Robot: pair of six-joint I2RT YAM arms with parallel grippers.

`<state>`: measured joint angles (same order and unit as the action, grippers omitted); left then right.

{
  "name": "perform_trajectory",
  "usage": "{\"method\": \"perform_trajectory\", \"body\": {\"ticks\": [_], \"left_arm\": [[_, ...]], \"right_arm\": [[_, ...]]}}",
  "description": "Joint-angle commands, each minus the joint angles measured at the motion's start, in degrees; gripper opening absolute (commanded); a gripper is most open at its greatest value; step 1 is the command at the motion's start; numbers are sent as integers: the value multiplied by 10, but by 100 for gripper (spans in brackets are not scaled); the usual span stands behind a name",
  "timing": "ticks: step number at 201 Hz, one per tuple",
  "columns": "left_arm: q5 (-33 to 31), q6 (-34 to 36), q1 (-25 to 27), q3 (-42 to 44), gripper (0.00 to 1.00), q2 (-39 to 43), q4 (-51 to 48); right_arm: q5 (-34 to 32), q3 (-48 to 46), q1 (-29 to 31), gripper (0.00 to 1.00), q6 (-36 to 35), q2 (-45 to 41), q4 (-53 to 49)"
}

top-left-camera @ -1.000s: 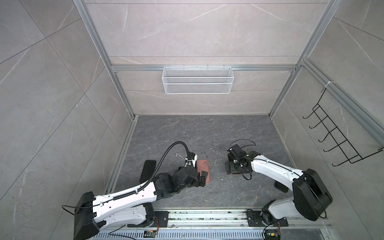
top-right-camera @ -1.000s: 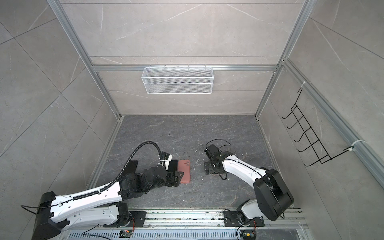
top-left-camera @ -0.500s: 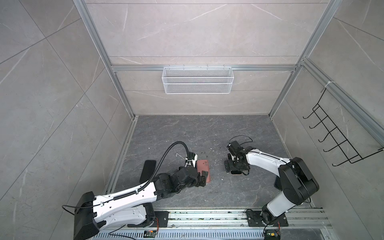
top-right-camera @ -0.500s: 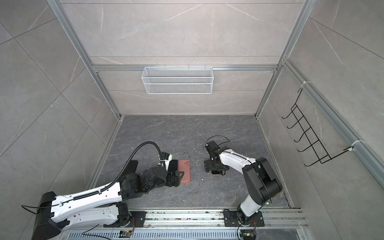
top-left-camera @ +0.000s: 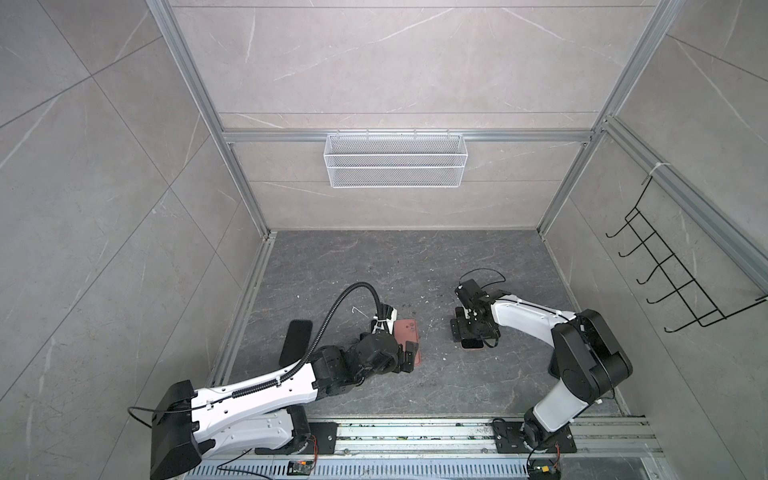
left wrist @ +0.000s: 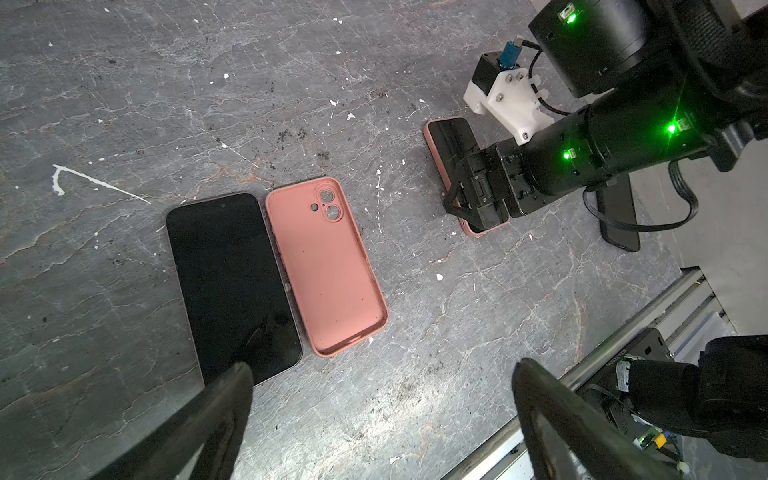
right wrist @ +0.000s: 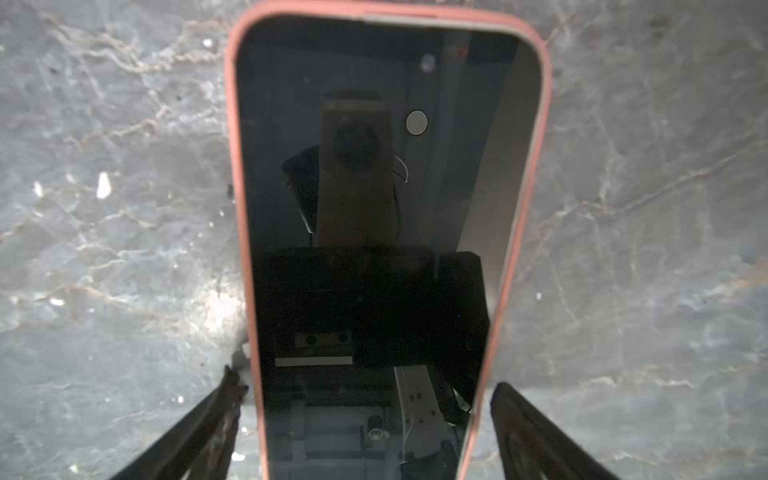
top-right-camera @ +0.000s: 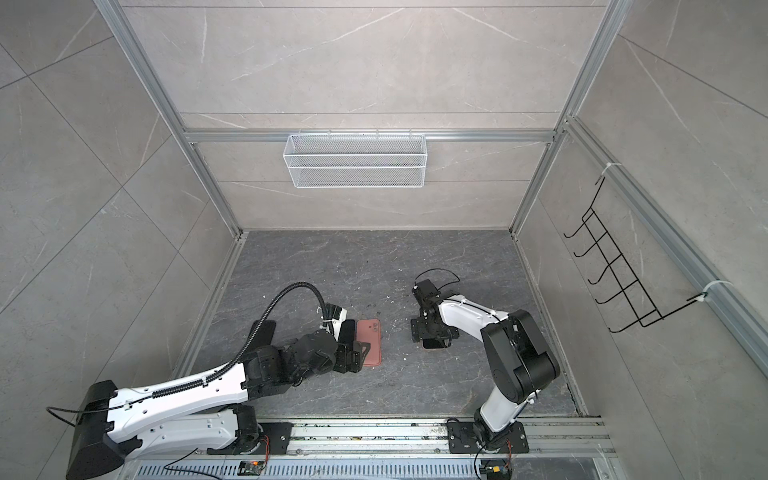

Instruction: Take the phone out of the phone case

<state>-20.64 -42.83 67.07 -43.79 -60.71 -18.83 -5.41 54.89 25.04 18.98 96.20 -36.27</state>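
The phone (right wrist: 374, 187) is found screen-up inside its pink case (right wrist: 239, 166), flat on the floor (top-left-camera: 374, 270), right of centre and low in both top views. It is straddled by the right gripper (right wrist: 365, 380): the jaws are spread wide, one finger (right wrist: 208, 424) along each long side of the case, and a sliver of floor seems to be left on both sides — though the wrist view is too close and soft for contact to be ruled out. Nothing is lifted or held. The left gripper (left wrist: 384, 365) is likewise spread wide and empty, hovering left of centre in the top views over an empty case (left wrist: 328, 266) and a bare phone (left wrist: 232, 282) laid side by side.

The phone is judged stiff, fairly dense and fragile on its glass face, which is smooth and can be expected to slip under a hard grip. The case looks matte and rubbery; it should bend, and its lip is wrapped over the phone's edge all round. A squeeze across the long sides would likely clamp the case onto the phone rather than free it. A better hold is thought to be at a corner, where the lip can be peeled back while the body is pinned.
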Motion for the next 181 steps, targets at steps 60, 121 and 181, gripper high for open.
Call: {"method": "perform_trajectory", "body": {"ticks": [60, 121, 181], "left_arm": [[1, 17, -4, -24, 100, -18, 30], [3, 16, -8, -28, 100, -22, 39], [66, -26, -55, -19, 100, -57, 118]], "right_arm": [[33, 28, -11, 86, -14, 56, -28], [58, 6, -12, 75, -5, 39, -28], [73, -12, -11, 51, 23, 2, 2]]}}
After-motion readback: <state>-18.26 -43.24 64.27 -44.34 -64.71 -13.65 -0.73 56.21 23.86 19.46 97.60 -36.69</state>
